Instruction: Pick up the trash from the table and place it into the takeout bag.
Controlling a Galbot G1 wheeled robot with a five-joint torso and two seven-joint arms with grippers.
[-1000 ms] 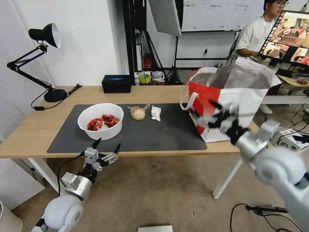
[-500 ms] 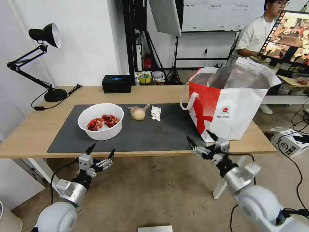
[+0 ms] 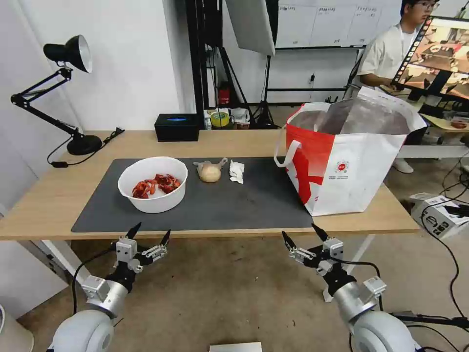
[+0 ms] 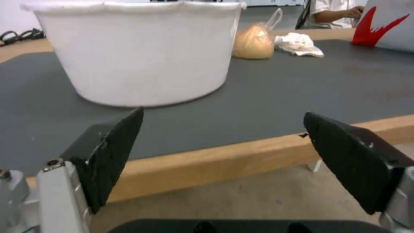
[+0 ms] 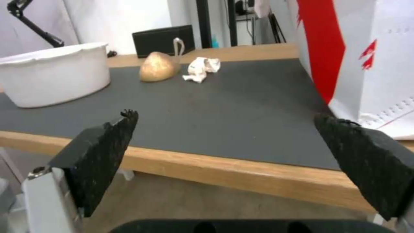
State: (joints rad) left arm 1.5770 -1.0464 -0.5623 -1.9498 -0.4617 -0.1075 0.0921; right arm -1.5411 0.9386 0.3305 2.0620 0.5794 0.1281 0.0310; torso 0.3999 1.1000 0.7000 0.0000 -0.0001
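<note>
Lying beyond both jaws: bowl (image 3: 153,184)

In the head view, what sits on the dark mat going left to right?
White bowl of crayfish shells → knotted clear bag with beige lump → crumpled tissue → takeout bag, partly on the mat's right edge.

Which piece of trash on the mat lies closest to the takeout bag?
The crumpled white tissue; the knotted clear bag and white bowl lie farther from the takeout bag.
</note>
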